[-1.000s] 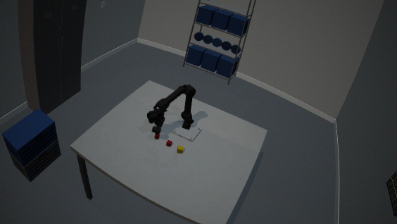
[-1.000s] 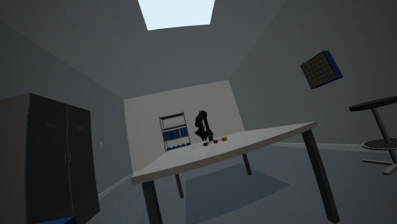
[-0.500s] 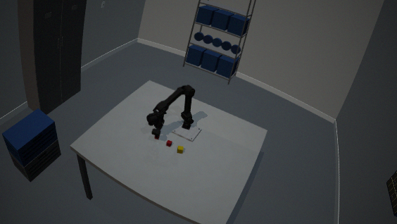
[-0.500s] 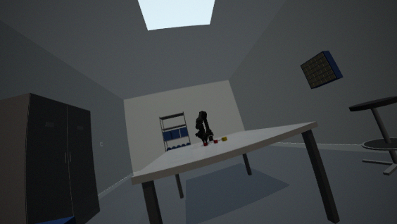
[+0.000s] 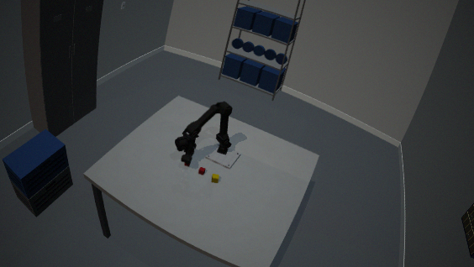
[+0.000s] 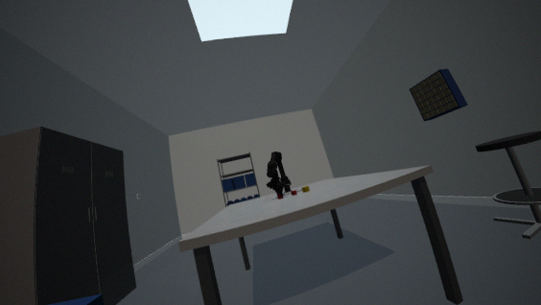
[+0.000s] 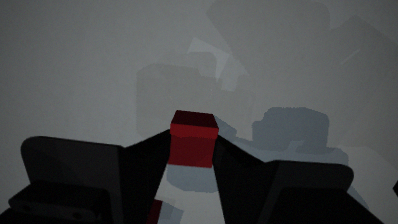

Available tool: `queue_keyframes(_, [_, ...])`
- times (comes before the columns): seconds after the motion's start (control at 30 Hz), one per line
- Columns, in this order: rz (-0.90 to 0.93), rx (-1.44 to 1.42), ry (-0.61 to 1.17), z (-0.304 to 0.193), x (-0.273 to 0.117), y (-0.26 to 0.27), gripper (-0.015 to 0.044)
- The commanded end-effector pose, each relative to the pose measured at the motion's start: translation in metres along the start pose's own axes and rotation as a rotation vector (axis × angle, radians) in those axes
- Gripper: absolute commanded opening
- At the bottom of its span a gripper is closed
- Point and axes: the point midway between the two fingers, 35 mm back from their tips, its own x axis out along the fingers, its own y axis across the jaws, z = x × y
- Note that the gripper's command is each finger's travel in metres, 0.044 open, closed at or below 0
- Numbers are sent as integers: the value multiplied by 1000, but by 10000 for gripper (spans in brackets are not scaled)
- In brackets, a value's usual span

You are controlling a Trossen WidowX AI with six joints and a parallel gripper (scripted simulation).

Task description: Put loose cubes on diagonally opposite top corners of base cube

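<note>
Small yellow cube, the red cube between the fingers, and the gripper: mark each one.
Small yellow cube (image 5: pixel 215 178): top view, upper face.
Red cube between the fingers: wrist view, near face.
Gripper (image 7: pixel 192 150): wrist view, midway between fingertips, shut on that cube.

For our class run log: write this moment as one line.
tool: shut on red cube | second red cube, yellow cube: on table, untouched
</note>
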Motion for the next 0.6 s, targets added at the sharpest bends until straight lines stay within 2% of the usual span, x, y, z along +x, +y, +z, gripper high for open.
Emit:
queue_keyframes(0.0, [-8, 4, 3, 0, 1, -1, 105])
queue_keyframes(0.57, [-7, 4, 3, 3, -51, 4, 105])
